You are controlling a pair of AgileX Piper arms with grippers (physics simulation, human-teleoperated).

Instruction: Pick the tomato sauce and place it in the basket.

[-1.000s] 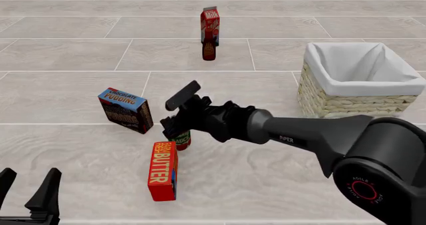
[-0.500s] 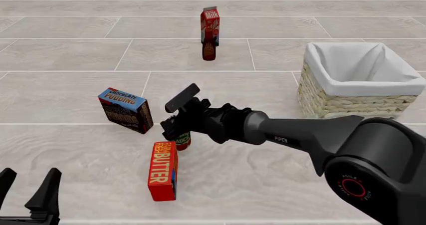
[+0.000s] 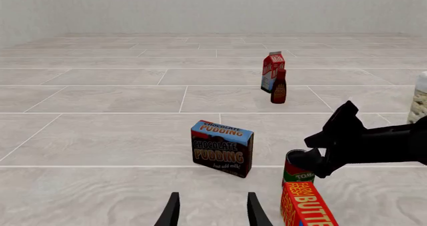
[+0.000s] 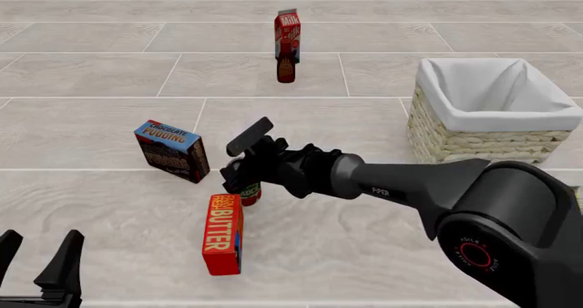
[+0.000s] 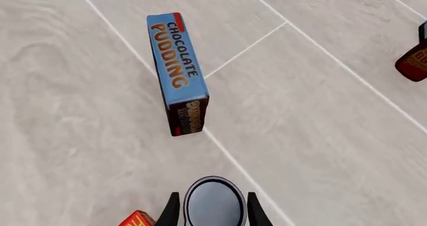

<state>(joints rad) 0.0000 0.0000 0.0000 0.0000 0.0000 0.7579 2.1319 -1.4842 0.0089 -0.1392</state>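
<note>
One can (image 4: 250,190), one basket (image 4: 485,110), three cartons, one bottle (image 4: 286,69). Can upright on the table between pudding box (image 4: 171,149) and butter box (image 4: 223,233), just beside the butter box. Right gripper (image 5: 212,208) straddled the can, fingers on either side of it; contact impossible to tell. Left gripper (image 4: 37,260) spread open, holding nothing, low at near left. Milk carton (image 4: 288,31) behind the bottle, far back. Basket well apart at right.

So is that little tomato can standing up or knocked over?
Standing upright. The tomato sauce shows its round top straight up between the right gripper's fingers, and its label reads level beside the butter box.
</note>
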